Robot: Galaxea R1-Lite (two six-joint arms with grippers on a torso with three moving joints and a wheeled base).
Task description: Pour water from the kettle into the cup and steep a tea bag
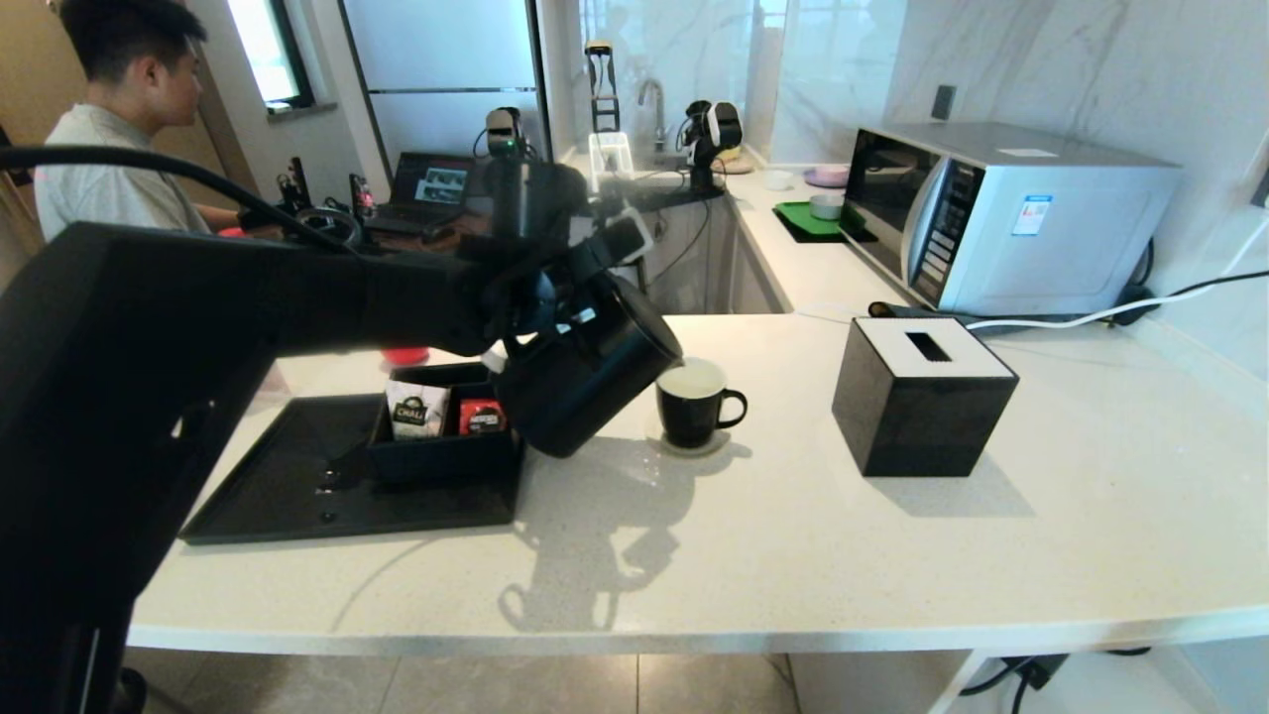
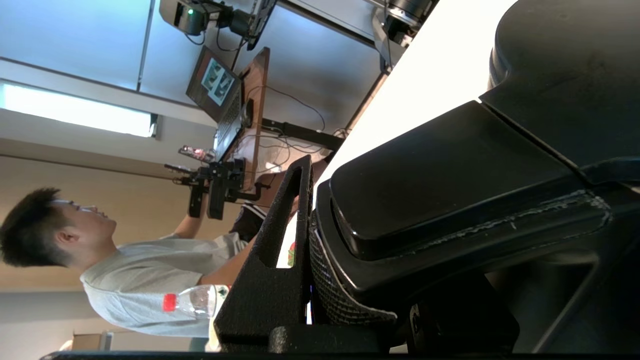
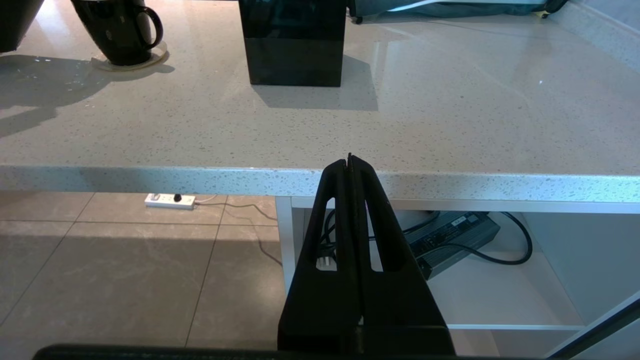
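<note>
Kettle (image 1: 585, 382) hangs tilted above the white counter (image 1: 793, 516), its spout lowered over the rim of the cup (image 1: 694, 405), which stands on a small coaster (image 1: 694, 443) just to the kettle's right. The left gripper (image 1: 555, 297) holds the kettle from above and behind; in the left wrist view its fingers (image 2: 272, 280) are clamped against the kettle's handle (image 2: 450, 185), pressing on it from both sides. The cup's pale inside shows, but no water level can be made out, its ear handle pointing right.

The right gripper (image 3: 350, 165) hangs below the counter's front edge, well apart from the cup, its 2 fingers pressed together on nothing.

Left of the kettle lies a black tray (image 1: 288, 486) carrying a black box (image 1: 446, 451) with 2 sachets standing in it, 1 white sachet (image 1: 417, 409) and 1 red sachet (image 1: 482, 416). A black tissue box (image 1: 922, 397) stands to the right of the cup, near it but not touching. A microwave (image 1: 1001, 213) sits farther back against the wall, and a man (image 1: 119, 119) works at a desk beyond the counter. The raised left arm (image 1: 198, 327) hides part of the tray.
</note>
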